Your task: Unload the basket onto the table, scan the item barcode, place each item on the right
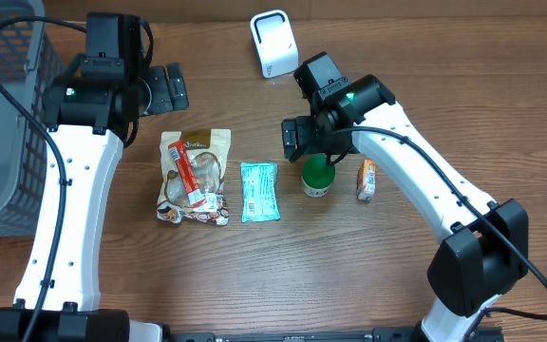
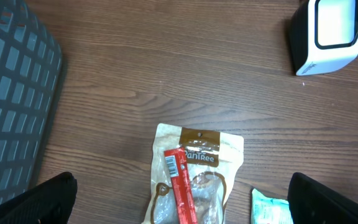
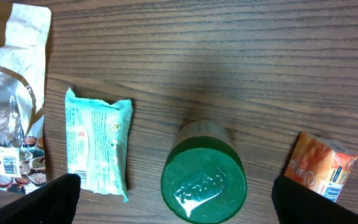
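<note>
Several items lie in a row on the wooden table: a brown-and-white pouch [image 1: 198,171] with a red stick [image 1: 186,173] on it, a teal packet [image 1: 259,191], a green-lidded jar [image 1: 318,177] and an orange packet [image 1: 367,180]. The white scanner [image 1: 273,43] stands at the back. My right gripper [image 3: 185,205] hangs open above the jar [image 3: 204,180], with the teal packet [image 3: 98,143] to its left and the orange packet [image 3: 319,165] to its right. My left gripper [image 2: 185,208] is open, high over the pouch [image 2: 219,155] and holding nothing; the red stick's barcode [image 2: 173,165] faces up.
A grey mesh basket [image 1: 3,114] takes up the far left of the table, also at the left edge of the left wrist view as basket [image 2: 11,106]. The scanner [image 2: 327,34] shows at the top right there. Bare wood lies between scanner and items.
</note>
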Motion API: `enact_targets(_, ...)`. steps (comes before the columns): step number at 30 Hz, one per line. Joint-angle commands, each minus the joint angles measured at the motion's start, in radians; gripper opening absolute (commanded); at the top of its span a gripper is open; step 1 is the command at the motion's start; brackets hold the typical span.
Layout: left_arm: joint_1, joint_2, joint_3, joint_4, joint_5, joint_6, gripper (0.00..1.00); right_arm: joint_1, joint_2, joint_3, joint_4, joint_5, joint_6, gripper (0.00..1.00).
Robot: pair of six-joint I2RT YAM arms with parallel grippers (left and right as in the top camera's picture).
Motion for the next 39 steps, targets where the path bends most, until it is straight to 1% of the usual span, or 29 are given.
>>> enact_targets(1,0.001,0.002,0.013,0.001,-0.009,-0.013,1.00,0.003,-0.005,0.022,0.007,-0.006,0.003,1.00)
enact_targets(4,0.001,0.002,0.013,0.001,-0.009,-0.013,1.00,0.003,-0.005,0.022,0.014,-0.011,0.005,1.00)
enact_targets(7,0.001,0.002,0.013,0.000,-0.009,-0.013,1.00,0.003,-0.005,0.022,0.025,-0.058,0.007,1.00)
enact_targets(11,0.001,0.002,0.013,0.001,-0.009,-0.013,1.00,0.003,-0.005,0.022,0.027,-0.050,-0.003,1.00)
enact_targets(13,0.001,0.002,0.013,0.001,-0.009,-0.013,1.00,-0.005,-0.005,0.022,0.024,-0.046,0.000,0.63)
enact_targets(14,0.001,0.002,0.013,0.001,-0.009,-0.013,1.00,-0.013,-0.005,0.023,0.017,-0.047,0.001,0.52)
enact_targets(15,0.001,0.002,0.013,0.000,-0.009,-0.013,1.00,-0.023,-0.009,0.029,0.006,-0.047,0.008,0.34)
enact_targets(16,0.001,0.002,0.013,0.001,-0.009,-0.013,1.00,-0.034,-0.011,0.036,-0.003,-0.047,0.017,0.07)
enact_targets(17,0.001,0.002,0.013,0.001,-0.009,-0.013,1.00,-0.050,-0.019,0.050,-0.022,-0.047,0.034,0.04)
enact_targets(20,0.001,0.002,0.013,0.000,-0.009,-0.013,1.00,-0.099,-0.051,0.104,-0.097,-0.046,0.028,0.04)
enact_targets(21,0.001,0.002,0.013,0.001,-0.009,-0.013,1.00,-0.116,-0.064,0.123,-0.125,-0.046,0.029,0.06)
enact_targets(22,0.001,0.002,0.013,0.001,-0.009,-0.013,1.00,-0.135,-0.076,0.140,-0.151,-0.047,0.029,0.09)
enact_targets(23,0.001,0.002,0.013,0.001,-0.009,-0.013,1.00,-0.155,-0.089,0.154,-0.179,-0.047,0.029,0.17)
enact_targets(24,0.001,0.002,0.013,0.001,-0.009,-0.013,1.00,-0.169,-0.098,0.159,-0.196,-0.047,0.029,0.39)
enact_targets(25,0.001,0.002,0.013,0.001,-0.009,-0.013,1.00,-0.189,-0.108,0.159,-0.215,-0.046,0.029,0.65)
enact_targets(26,0.001,0.002,0.013,0.001,-0.009,-0.013,1.00,-0.207,-0.111,0.159,-0.230,-0.046,0.029,0.78)
enact_targets(27,0.001,0.002,0.013,0.001,-0.009,-0.013,1.00,-0.222,-0.112,0.159,-0.243,-0.043,0.028,0.80)
enact_targets(32,0.001,0.002,0.013,0.000,-0.009,-0.013,1.00,-0.287,-0.108,0.112,-0.266,-0.023,0.026,0.80)
enact_targets(36,0.001,0.002,0.013,0.001,-0.009,-0.013,1.00,-0.295,-0.100,0.052,-0.256,-0.007,0.026,0.76)
enact_targets(39,0.001,0.002,0.013,0.001,-0.009,-0.013,1.00,-0.295,-0.100,-0.015,-0.222,0.006,0.026,0.71)
